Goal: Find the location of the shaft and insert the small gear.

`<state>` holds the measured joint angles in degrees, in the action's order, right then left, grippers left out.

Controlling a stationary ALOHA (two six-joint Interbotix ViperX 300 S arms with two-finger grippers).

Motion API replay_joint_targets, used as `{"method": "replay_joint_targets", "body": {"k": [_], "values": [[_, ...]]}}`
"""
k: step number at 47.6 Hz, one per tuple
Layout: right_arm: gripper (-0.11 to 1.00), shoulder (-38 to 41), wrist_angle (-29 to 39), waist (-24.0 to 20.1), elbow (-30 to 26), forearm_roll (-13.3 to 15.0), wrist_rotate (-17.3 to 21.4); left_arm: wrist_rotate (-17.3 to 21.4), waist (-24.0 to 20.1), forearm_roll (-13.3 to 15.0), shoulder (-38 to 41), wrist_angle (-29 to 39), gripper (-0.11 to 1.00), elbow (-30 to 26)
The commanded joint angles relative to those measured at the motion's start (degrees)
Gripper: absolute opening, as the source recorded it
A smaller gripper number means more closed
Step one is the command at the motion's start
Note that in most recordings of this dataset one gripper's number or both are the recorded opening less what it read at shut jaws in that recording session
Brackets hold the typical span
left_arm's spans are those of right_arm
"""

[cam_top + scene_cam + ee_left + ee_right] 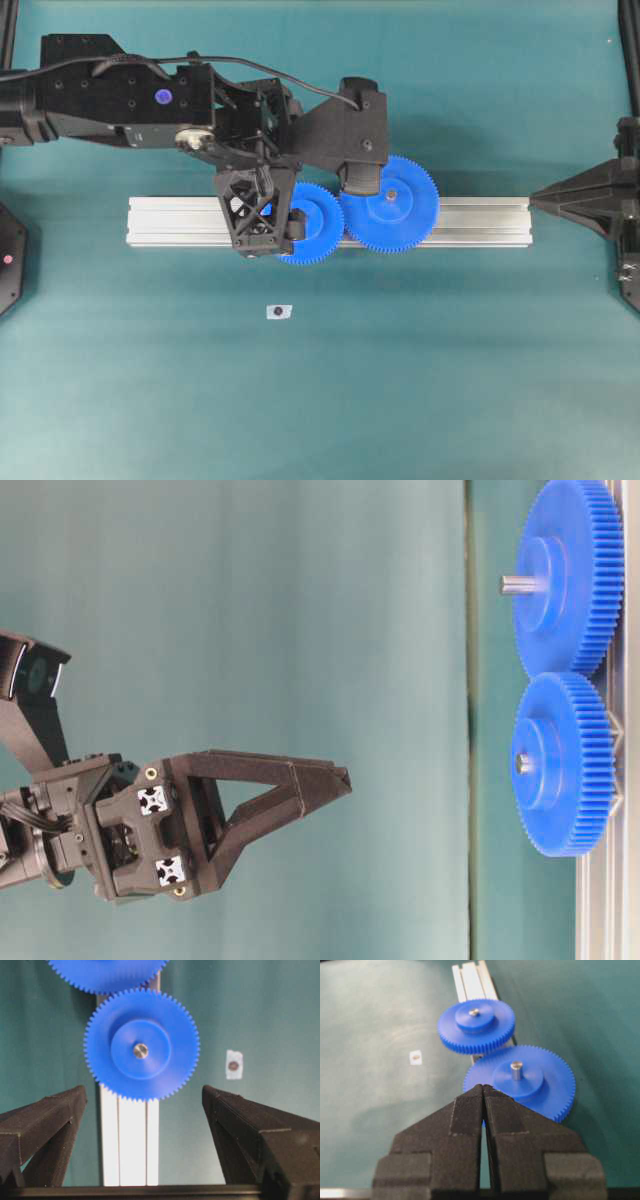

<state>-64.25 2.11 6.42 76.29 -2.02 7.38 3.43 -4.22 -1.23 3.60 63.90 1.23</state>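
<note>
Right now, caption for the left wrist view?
Open left gripper above the small gear, seated on the shaft.

Two bright blue toothed plastic gears, the small gear (312, 224) and a wider gear (392, 205), sit on a silver ribbed aluminium rail (480, 222) crossing the teal table (420, 370); black matte hands (150, 1135) nearby.

a robotics lab bench: teal-covered table (420, 380), aluminium rail (470, 222) w/ blue gears (395, 205), two black robot arms (110, 95), nothing homely.

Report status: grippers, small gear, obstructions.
Left gripper open, empty, above small gear. Right gripper shut, parked. Gear seated on rail, meshed with large gear.
</note>
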Motion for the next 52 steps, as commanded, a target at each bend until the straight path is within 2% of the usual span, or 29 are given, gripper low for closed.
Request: {"method": "replay_joint_targets", "body": {"k": [1, 52], "values": [[0.00, 0.44, -0.62, 0.26, -0.44, 0.00, 0.44, -0.09, 0.09, -0.09, -1.05, -0.26, 0.90, -0.53], [0.00, -0.88, -0.62, 0.26, 0.09, 0.00, 0.44, -0.70, 0.09, -0.09, -0.35, -0.26, 0.90, -0.44]]}}
